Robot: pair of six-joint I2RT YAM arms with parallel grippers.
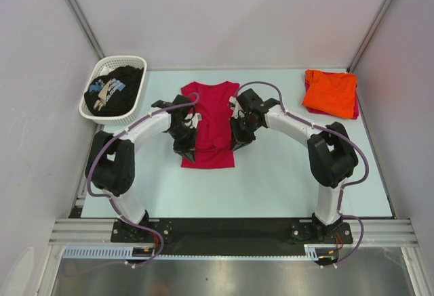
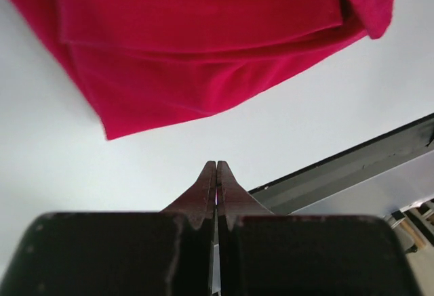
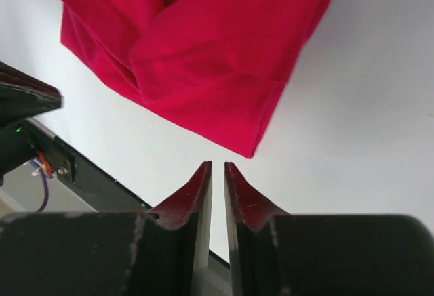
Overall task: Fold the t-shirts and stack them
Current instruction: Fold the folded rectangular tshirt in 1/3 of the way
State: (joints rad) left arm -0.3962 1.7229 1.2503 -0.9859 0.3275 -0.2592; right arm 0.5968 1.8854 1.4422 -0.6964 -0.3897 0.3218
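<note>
Just ahead of both grippers, on the pale table (image 1: 271,181), lies the red t-shirt (image 1: 210,123), its sleeves folded in to make a long narrow panel. The left gripper (image 2: 216,164) is fully closed on nothing, its tips just short of the shirt's near left corner. The right gripper (image 3: 218,164) shows a thin gap and is also empty, near the other corner. For a neat fold, each should probably open, pinch every layer at its corner, and lift evenly. The cloth is soft, matte and lightly creased. Far to the right gripper's outer side sits a folded orange t-shirt (image 1: 330,91). Beyond the left gripper, a black t-shirt (image 1: 116,89) fills a white lattice basket (image 1: 135,59).
</note>
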